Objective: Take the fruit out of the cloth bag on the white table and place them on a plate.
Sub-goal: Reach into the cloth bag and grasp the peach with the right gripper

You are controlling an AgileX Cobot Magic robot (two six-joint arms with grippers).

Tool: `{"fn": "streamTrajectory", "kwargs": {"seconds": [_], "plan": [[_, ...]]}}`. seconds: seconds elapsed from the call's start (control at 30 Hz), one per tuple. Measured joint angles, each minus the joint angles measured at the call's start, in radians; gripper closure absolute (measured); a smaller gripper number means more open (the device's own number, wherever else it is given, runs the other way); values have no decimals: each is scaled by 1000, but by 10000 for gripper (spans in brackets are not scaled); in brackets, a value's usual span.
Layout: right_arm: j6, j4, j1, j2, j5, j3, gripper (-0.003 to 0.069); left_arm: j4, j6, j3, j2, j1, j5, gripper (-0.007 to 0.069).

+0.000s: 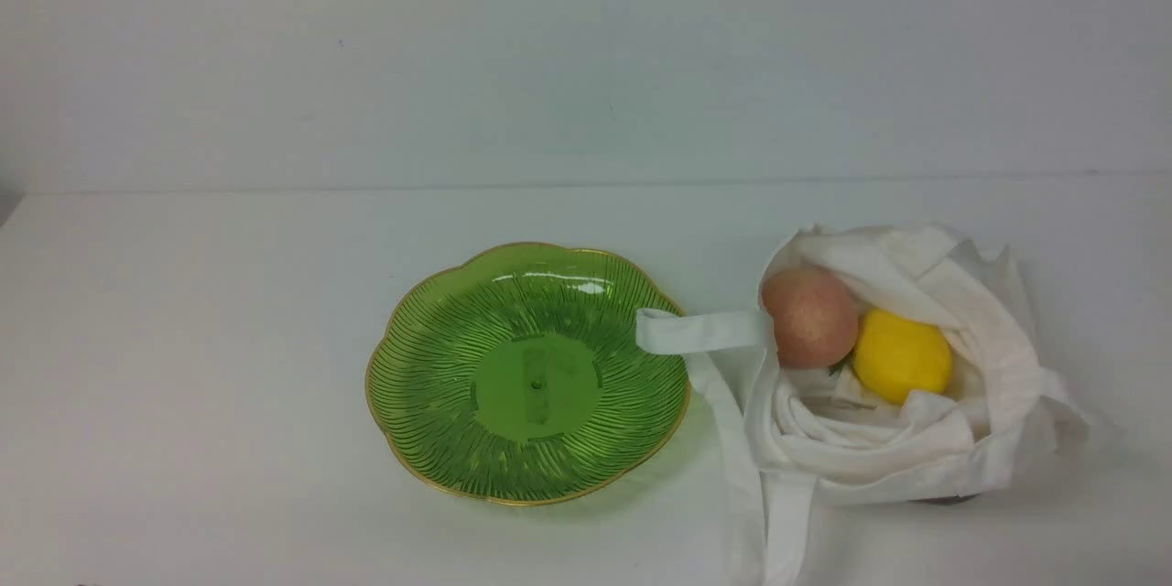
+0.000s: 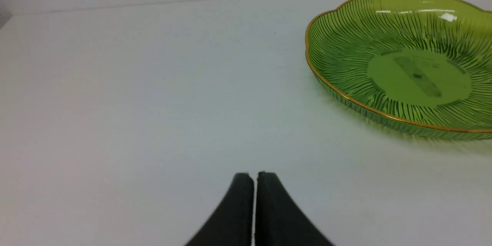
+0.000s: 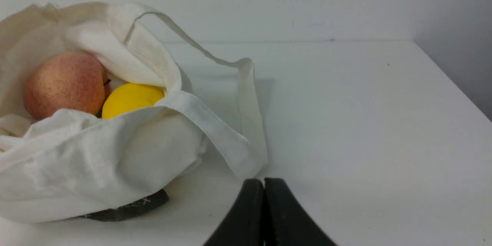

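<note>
peach (image 1: 810, 318) and lemon (image 1: 903, 356) in the open cloth bag (image 1: 897, 485) | both grippers pressed together, empty | peach likely soft — cup its sides; lemon firmer, maybe slick — grip round its middle

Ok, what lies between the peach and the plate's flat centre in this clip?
The bag's near-side wall and a strap loop, in the front view.

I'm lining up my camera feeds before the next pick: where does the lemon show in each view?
Front view: lemon right of centre, beside the peach-like fruit.
Left wrist view: not in it.
Right wrist view: left part of the picture, partly hidden by the bag's cloth.
Shared landmark: the green plate for front and left wrist; the cloth bag for front and right wrist.
</note>
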Motion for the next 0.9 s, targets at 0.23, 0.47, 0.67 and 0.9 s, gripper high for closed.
{"fn": "streamTrajectory", "kwargs": {"seconds": [0.23, 0.47, 0.67, 0.9], "plan": [[0, 0, 6, 0, 0, 0, 669, 0, 0, 0, 0, 0, 0, 632], [0, 0, 56, 0, 0, 0, 669, 1, 0, 1, 0, 0, 0, 632], [0, 0, 56, 0, 0, 0, 669, 1, 0, 1, 0, 0, 0, 632], [9, 30, 56, 0, -21, 2, 669, 1, 0, 1, 0, 0, 0, 632]]}}
